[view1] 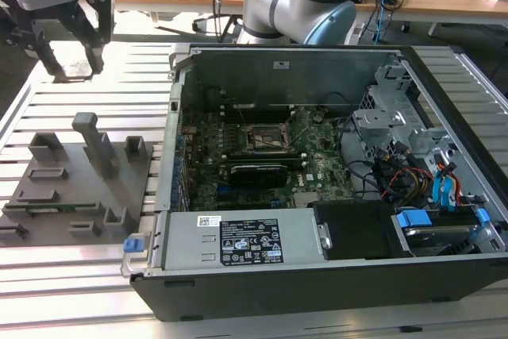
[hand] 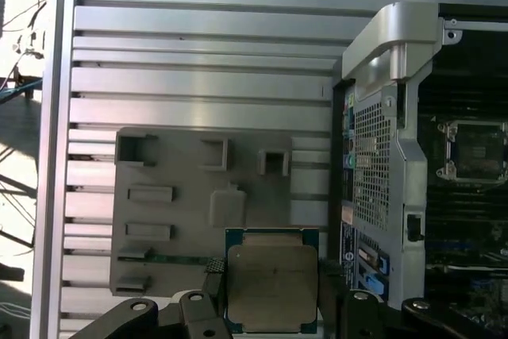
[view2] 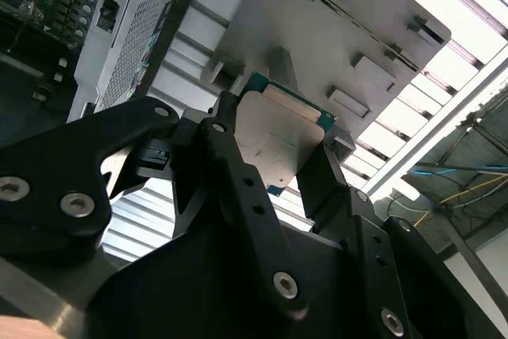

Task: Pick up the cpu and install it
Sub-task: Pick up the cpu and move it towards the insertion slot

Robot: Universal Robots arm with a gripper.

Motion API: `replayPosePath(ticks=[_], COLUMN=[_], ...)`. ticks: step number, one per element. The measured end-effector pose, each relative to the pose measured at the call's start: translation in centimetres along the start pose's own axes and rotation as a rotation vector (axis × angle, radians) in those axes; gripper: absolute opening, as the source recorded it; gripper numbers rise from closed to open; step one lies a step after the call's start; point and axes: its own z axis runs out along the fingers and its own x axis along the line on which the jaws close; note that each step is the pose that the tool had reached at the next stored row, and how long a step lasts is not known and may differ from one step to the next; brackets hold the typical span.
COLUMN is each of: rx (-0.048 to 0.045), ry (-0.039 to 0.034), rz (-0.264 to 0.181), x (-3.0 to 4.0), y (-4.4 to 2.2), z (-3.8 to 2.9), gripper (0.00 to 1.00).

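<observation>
Silvery-pink metal lid on a green board: cpu (hand: 272, 287), small, flat, square. Pinched at two opposite edges by the tool (view2: 279, 129), about half open on it, held in the air near the grey fixture plate (hand: 198, 196). Likely light, rigid, smooth on top; underside contacts probably fragile, so grip best kept to the edges. First wrist view: lid face-on, plus the black socket (hand: 476, 148) inside the computer case (hand: 389, 77). Second wrist view: both pinched edges up close. Exterior view: tool at upper left of the frame, over the slatted worktop (view1: 79, 275), well apart from the socket mid-frame.
</observation>
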Motion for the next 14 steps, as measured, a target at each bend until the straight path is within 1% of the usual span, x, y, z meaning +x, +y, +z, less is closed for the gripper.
replayPosePath(ticks=[1,2,4,5,6,10,14], rx=[0.0,0.0,0.0,0.0,0.0,-0.0001,0.0], ry=[-0.0001,-0.0001,-0.0001,0.0,0.0,-0.0001,0.0], rz=[0.0,0.0,0.0,0.0,0.0,0.0,0.0], x=[-0.26,-0.81,-1.42,-1.94,-2.33,-3.51,-4.42], y=[-0.01,-0.03,-0.05,-0.07,-0.08,-0.12,-0.16], z=[0.01,0.01,0.02,0.02,0.02,0.03,0.04], gripper=[0.55,0.55,0.55,0.55,0.55,0.55,0.55])
